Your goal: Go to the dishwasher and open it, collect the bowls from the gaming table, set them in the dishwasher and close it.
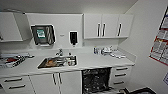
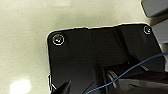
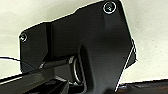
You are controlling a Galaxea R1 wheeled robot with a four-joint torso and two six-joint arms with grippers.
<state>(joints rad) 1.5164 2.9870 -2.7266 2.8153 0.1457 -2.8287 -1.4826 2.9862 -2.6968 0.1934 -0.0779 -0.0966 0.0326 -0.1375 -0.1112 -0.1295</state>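
The dishwasher (image 1: 96, 80) sits under the white counter, right of the sink cabinet. It stands open, and its dark interior with wire racks faces me. The bowls and the gaming table are out of view. In both wrist views the robot's own dark plate hangs over pale floor, and the state of the grippers cannot be made out there.
A steel sink (image 1: 57, 62) with a tap is set in the counter (image 1: 95, 61), and something orange-brown lies in it. A drawer stack (image 1: 121, 75) stands right of the dishwasher, close to the right wall. Small items sit at the counter's right end, and a dish rack (image 1: 11, 61) at its left.
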